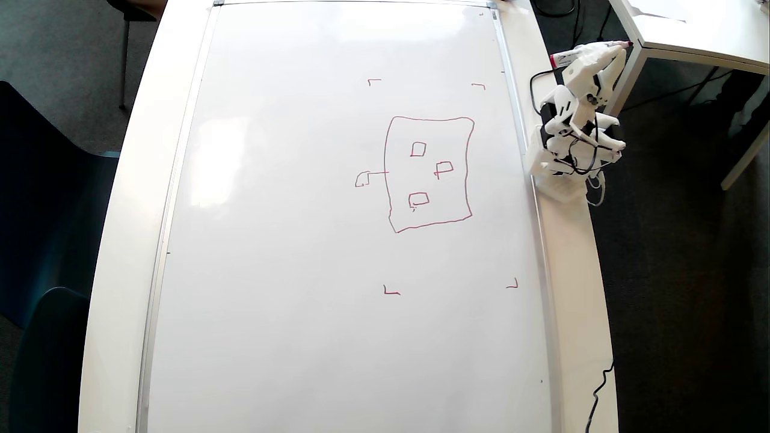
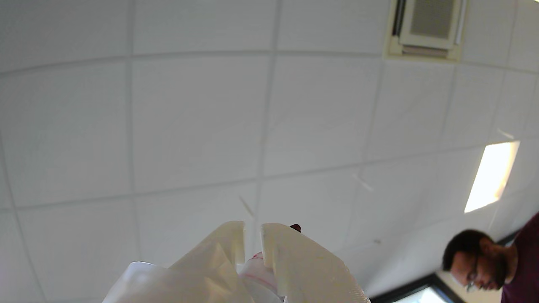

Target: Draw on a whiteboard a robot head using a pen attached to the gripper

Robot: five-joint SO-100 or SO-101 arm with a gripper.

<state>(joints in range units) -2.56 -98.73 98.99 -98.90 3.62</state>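
The whiteboard [image 1: 301, 270] covers most of the table in the overhead view. The robot head [image 1: 430, 119] is drawn on it in red right of centre: a wobbly rectangle holding three small squares, with a stalked little box on its left. My gripper [image 1: 619, 48] is off the board, past the table's upper right edge, on the folded arm. It is shut on the pen [image 1: 586, 54], which lies roughly level with its red tip toward the right. In the wrist view my gripper [image 2: 252, 229] points at the ceiling with the pen [image 2: 257, 269] clamped between the white fingers.
The arm base [image 1: 562, 174] stands on the table strip right of the board. Four red corner marks frame the drawing, one being [image 1: 391, 291]. A second white table [image 1: 692, 36] is at upper right, dark chairs [image 1: 48, 240] at left. A man [image 2: 484, 261] shows in the wrist view.
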